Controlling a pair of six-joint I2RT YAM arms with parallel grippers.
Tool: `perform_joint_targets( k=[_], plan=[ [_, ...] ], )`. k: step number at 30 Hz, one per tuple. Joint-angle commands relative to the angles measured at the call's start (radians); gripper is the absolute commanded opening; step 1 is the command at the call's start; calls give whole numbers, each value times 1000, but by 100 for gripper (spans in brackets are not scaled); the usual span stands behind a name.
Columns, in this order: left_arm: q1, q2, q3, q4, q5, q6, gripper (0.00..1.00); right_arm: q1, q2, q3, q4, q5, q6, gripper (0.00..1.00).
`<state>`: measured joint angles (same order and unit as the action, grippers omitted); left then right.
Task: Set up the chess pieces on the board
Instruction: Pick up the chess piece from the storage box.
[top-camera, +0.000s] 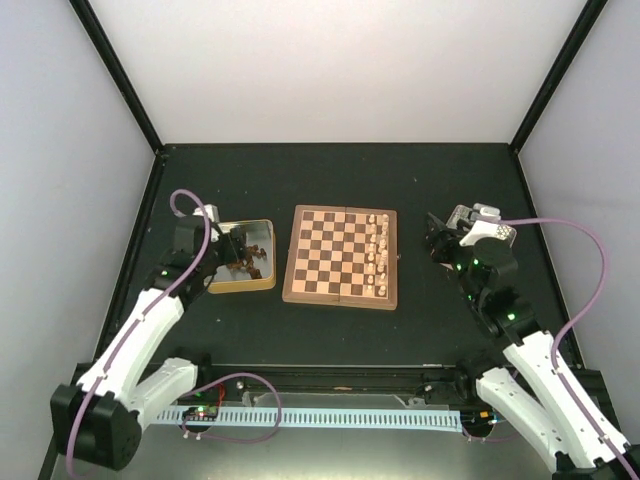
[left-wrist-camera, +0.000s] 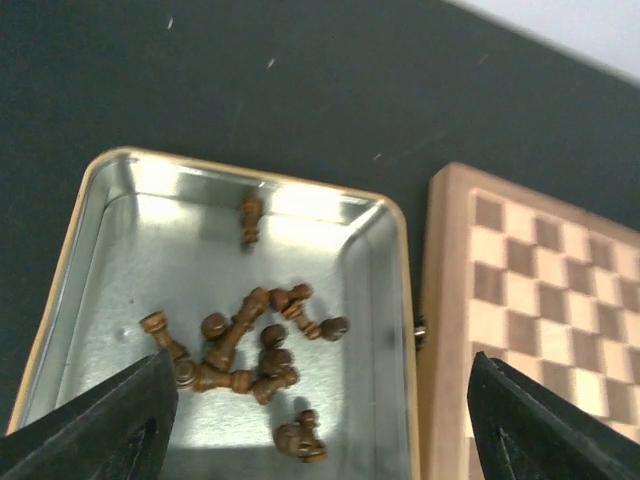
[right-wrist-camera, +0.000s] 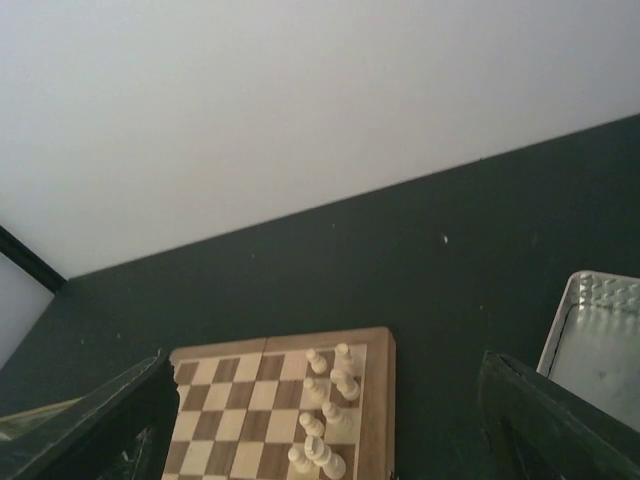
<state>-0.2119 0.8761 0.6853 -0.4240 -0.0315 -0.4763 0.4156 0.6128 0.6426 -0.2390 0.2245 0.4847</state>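
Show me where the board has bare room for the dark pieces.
The board is bare across its left and middle columns, on the tin side. Its right-hand columns are crowded with pale pieces. Inside the tin, dark pieces lie heaped.

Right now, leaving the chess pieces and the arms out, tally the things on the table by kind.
Chessboard: 1
Yellowish tin: 1
Silvery tray: 1
Total: 3

Robot lab enclosure, white panel walls (top-camera: 340, 70), black frame posts (top-camera: 115, 70), dark tabletop (top-camera: 340, 330)
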Motion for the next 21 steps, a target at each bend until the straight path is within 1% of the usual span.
perform_joint_targets(
  k=[1,4,8,14,16,18,21],
  plan=[
    [0,119,24,-50,-52,-55,74,5,58,-13,23,-33,13,82],
    [3,196,41,-59,-47,-65,58,5,99,-10,22,-47,19,79],
    [9,306,74,-66,3,-52,46,5,132,-1,19,-67,17,72],
    [11,454,103,-28,99,-25,41,5,145,-6,21,-70,21,61],
    [13,483,108,-13,99,-29,40,5,148,-6,23,-79,23,60],
    [14,510,118,-6,96,-28,37,5,152,-6,25,-87,23,59],
    [17,537,122,15,51,-37,33,5,156,-3,25,-93,26,57]
  ],
)
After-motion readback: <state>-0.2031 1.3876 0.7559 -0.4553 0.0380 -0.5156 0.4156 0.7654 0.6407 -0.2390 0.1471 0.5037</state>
